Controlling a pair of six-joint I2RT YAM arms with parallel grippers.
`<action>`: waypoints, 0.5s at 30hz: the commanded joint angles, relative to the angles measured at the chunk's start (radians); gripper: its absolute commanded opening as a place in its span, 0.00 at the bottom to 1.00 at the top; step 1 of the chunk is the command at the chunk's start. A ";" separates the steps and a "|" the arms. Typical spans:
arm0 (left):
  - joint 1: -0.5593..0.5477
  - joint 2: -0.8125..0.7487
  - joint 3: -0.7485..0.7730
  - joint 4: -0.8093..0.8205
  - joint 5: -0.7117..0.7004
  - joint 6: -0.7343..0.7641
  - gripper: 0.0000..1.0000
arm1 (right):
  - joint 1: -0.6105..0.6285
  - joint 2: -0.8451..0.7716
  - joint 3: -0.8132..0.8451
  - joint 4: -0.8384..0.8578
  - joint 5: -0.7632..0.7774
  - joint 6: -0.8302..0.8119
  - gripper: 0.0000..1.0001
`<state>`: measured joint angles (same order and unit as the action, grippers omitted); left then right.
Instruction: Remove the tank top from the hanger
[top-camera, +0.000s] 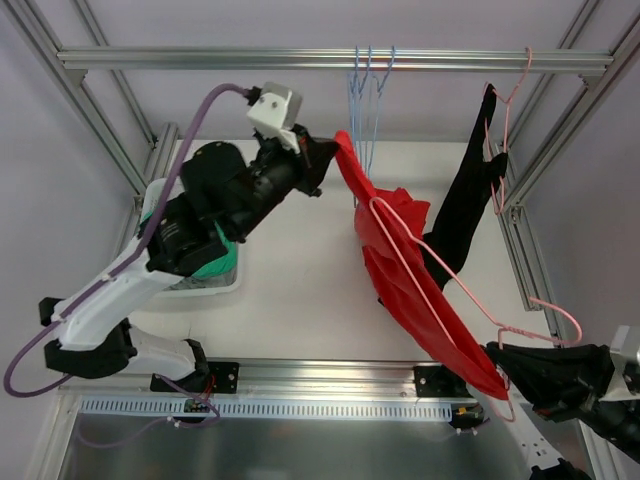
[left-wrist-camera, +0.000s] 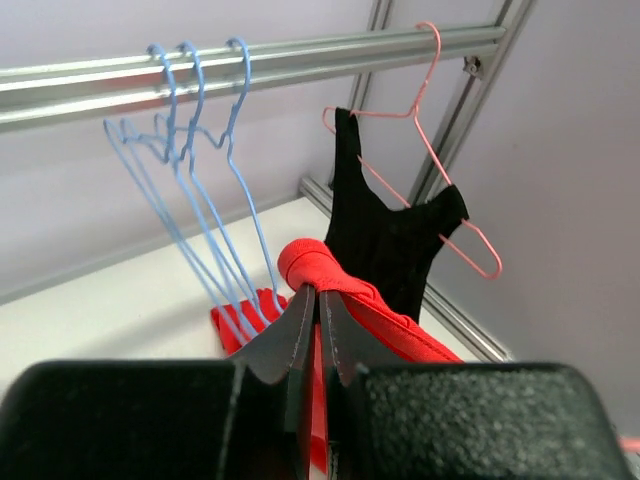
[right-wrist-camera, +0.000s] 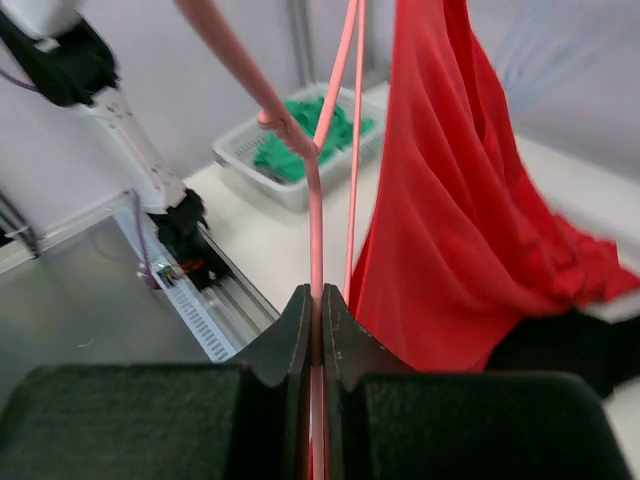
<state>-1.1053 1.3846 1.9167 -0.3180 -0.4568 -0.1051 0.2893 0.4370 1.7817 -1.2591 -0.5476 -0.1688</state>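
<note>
The red tank top (top-camera: 400, 270) hangs on a pink wire hanger (top-camera: 455, 285) held aslant over the table's right half. At its upper end my left gripper (top-camera: 330, 160) is shut on the shoulder strap. In the left wrist view the red strap (left-wrist-camera: 350, 290) is pinched between the tips of that gripper (left-wrist-camera: 320, 297) and bunches just past them. My right gripper (top-camera: 500, 362) at the lower right is shut on the hanger. In the right wrist view the pink wire (right-wrist-camera: 315, 220) runs straight through the closed tips (right-wrist-camera: 316, 295), and the red tank top (right-wrist-camera: 450, 200) drapes to its right.
A black tank top (top-camera: 465, 200) hangs on another pink hanger from the top rail (top-camera: 200, 58) at the right. Three empty blue hangers (top-camera: 368, 90) hang from the rail's middle. A white basket (top-camera: 215, 280) with green cloth sits at the table's left, under my left arm.
</note>
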 joint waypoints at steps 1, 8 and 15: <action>0.004 -0.140 -0.154 0.045 -0.007 -0.045 0.00 | 0.013 0.016 -0.001 0.198 -0.223 0.035 0.00; 0.004 -0.511 -0.643 0.140 0.297 -0.042 0.00 | -0.026 0.060 -0.533 1.471 -0.252 0.605 0.00; 0.004 -0.688 -1.203 0.379 0.645 -0.165 0.00 | 0.005 0.262 -0.711 2.223 0.058 0.697 0.00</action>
<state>-1.1046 0.7029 0.8490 -0.1085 -0.0029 -0.1925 0.2760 0.6891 1.0874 0.3706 -0.6582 0.4488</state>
